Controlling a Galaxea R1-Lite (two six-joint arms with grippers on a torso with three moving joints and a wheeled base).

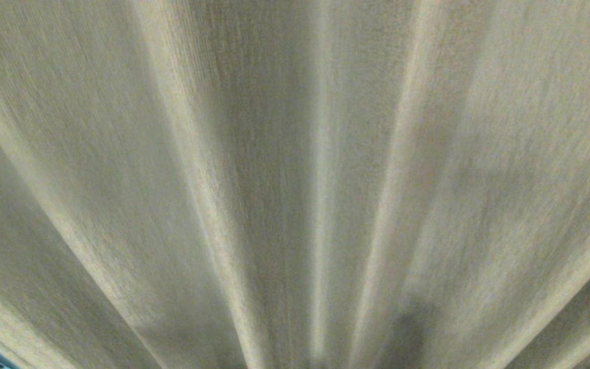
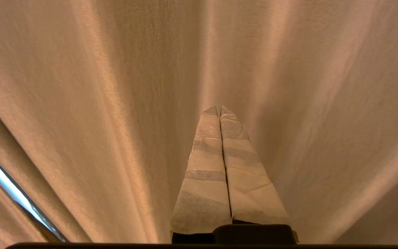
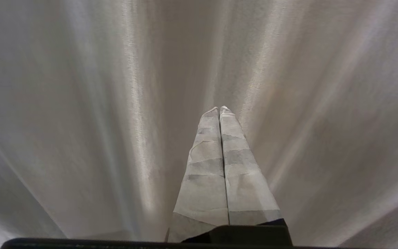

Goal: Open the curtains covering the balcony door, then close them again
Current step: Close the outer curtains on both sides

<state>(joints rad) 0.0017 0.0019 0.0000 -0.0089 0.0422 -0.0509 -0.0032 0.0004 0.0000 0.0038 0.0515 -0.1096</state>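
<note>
Across every view, curtains (image 1: pixel 295 154) hide door; left claw (image 2: pixel 219 110), right claw (image 3: pixel 219 110) pinched empty.

Curtains (image 1: pixel 295 154): pale beige-grey, fine woven texture, vertical pleat bands light and dark. Left gripper (image 2: pixel 219 110), right gripper (image 3: pixel 219 110): fingers wrapped in off-white tape, greyish stripes.

- The left gripper (image 2: pixel 219 110) has two long tapering fingers (image 2: pixel 204 180) wrapped in pale tape, with darker grey bands showing across the wraps.
- The right gripper (image 3: pixel 219 110) looks the same: taped, wrinkled, banded fingers (image 3: pixel 206 180).
- Both rise from a black base at 6 o'clock.
</note>
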